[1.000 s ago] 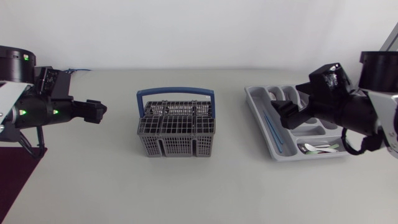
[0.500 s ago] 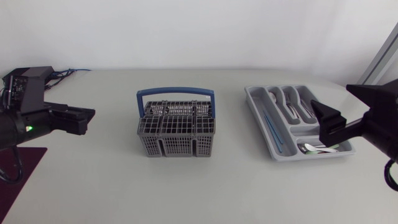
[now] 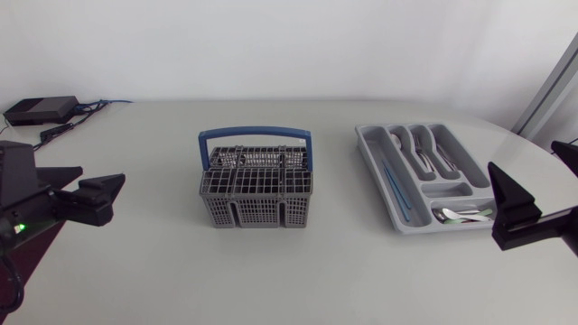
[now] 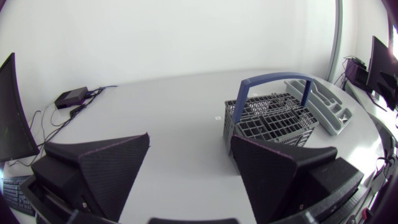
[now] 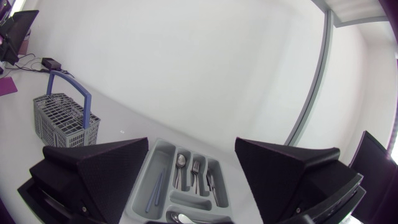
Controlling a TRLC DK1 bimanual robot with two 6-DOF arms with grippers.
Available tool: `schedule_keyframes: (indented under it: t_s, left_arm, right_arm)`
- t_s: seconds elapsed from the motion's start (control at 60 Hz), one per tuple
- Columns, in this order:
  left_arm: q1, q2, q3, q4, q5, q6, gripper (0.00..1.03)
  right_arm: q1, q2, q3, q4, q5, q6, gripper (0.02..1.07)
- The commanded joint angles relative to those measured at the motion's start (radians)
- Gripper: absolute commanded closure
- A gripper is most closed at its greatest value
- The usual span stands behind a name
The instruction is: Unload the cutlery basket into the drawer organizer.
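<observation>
Centre of pale desk (image 3: 298, 271): cutlery basket (image 3: 256, 185), upright, of grey plastic mesh, divided into several small cells, with a blue arched handle raised over the top. Contents of the cells not discernible through the mesh.

Well apart from the basket, toward the right arm: drawer organizer (image 3: 433, 176), a grey moulded tray lying flat and slightly angled to the desk edge.
- Long compartment on the basket side: slender blue sticks (image 3: 390, 181), laid lengthwise.
- Three parallel compartments at the far end: metal cutlery (image 3: 424, 149), handles pointing to the near end; in the right wrist view recognisable as a spoon, a fork (image 5: 194, 169) and further pieces too small to identify.
- Crosswise compartment at the near end: a metal spoon with white and pale green cutlery, lying sideways.

Left claw (image 4: 189, 140): well above the desk by the left edge of the head view, released, broad black wedge fingers spread wide, nothing between them, basket ahead of it.

Right claw (image 5: 192, 142): by the right edge, near the organizer's near end, likewise released and holding nothing, organizer ahead and below.

Far left corner of desk: small black box (image 3: 38, 110) with trailing cables.
</observation>
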Motion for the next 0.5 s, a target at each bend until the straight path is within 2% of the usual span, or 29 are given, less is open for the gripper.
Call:
schedule_keyframes:
  t_s: [0.0, 0.483]
  left_arm:
    - [-0.010, -0.042, -0.050, 0.020, -0.016, -0.013, 0.05]
    - [0.013, -0.285, -0.269, 0.169, -0.036, -0.055, 0.05]
  right_arm:
    - [-0.015, -0.046, -0.044, -0.013, 0.010, -0.018, 0.07]
    - [-0.015, -0.119, -0.196, 0.066, 0.025, 0.171, 0.07]
